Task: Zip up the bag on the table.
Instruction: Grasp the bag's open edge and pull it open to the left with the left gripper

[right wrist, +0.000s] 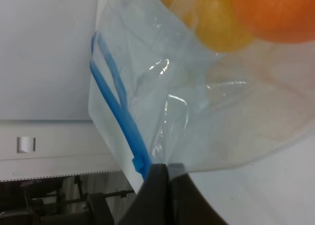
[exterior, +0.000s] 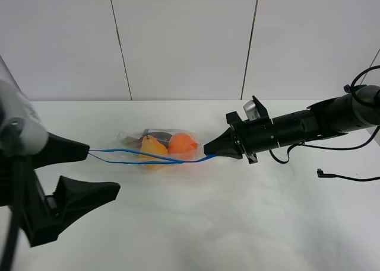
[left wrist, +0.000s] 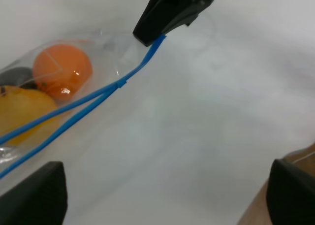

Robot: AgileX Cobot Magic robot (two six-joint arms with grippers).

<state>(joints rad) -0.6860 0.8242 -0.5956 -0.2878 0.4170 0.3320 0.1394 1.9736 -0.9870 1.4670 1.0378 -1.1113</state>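
Two blue zipper strips (left wrist: 142, 63) along the edge of the bag (exterior: 133, 137), which lies mid-table (exterior: 237, 223) holding orange and yellow fruit (exterior: 181, 144), stand parted, their right end pinched in the closed right gripper (exterior: 206, 147), while the left gripper (exterior: 104, 168) gapes wide at the bag's left end, one fingertip seemingly touching the strips.

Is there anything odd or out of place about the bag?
On the bag, the blue zipper strip gapes as two separate lines over most of its length, joined only near the right gripper, which pinches that end.
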